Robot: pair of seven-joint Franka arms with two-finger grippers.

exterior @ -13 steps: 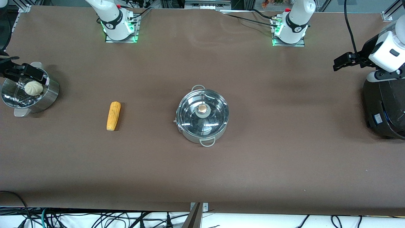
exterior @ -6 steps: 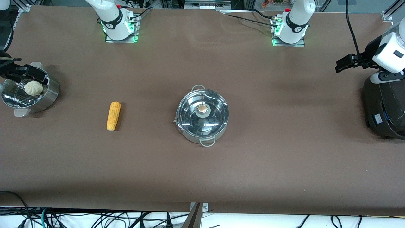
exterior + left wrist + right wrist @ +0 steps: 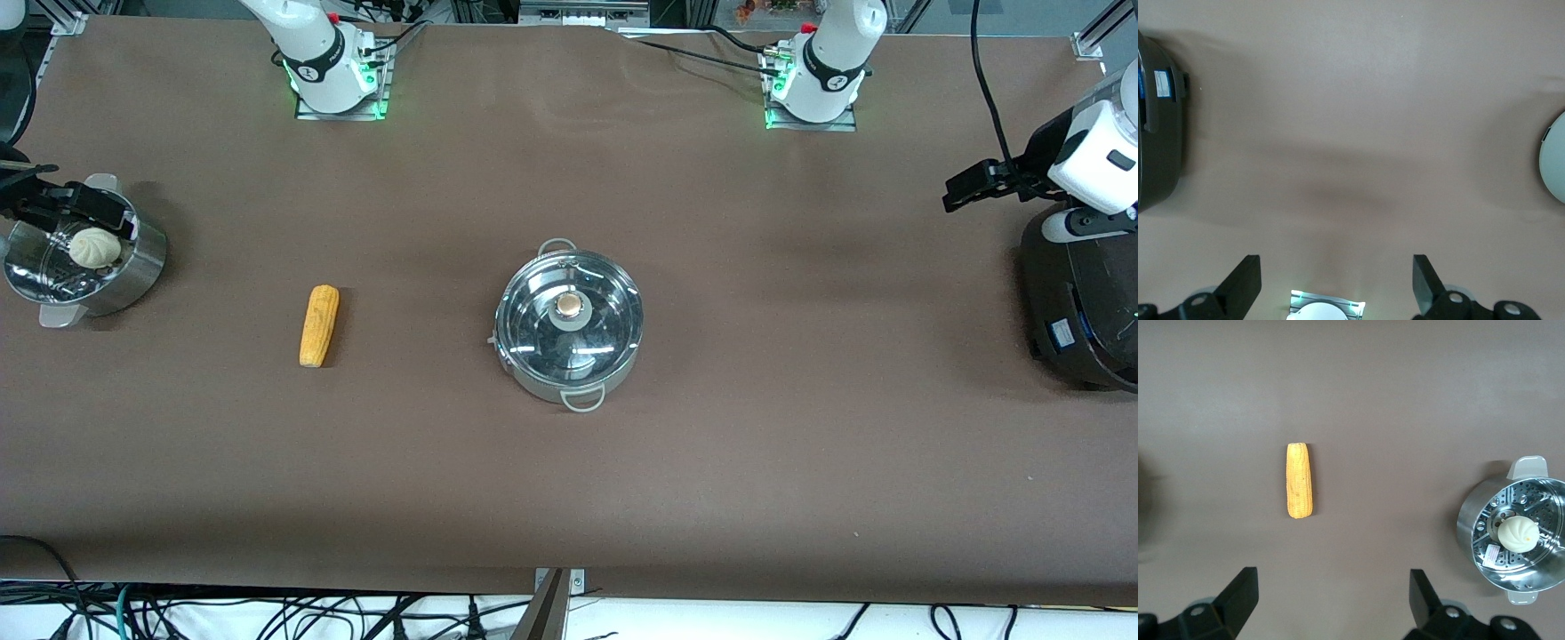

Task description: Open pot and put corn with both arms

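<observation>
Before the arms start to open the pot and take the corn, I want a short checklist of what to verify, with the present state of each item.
1. Lid is on the pot, knob uncovered and free to grasp: ok.
2. Corn lies alone on the table, toward the right arm's end, apart from the pot: ok.
3. Right gripper is open and holds nothing; it is over the steamer pot that holds the bun: ok.
4. Left gripper is open and holds nothing; it is beside the black cooker: ok.
5. Either gripper is positioned over its target: not ok, both are at the table ends.
</observation>
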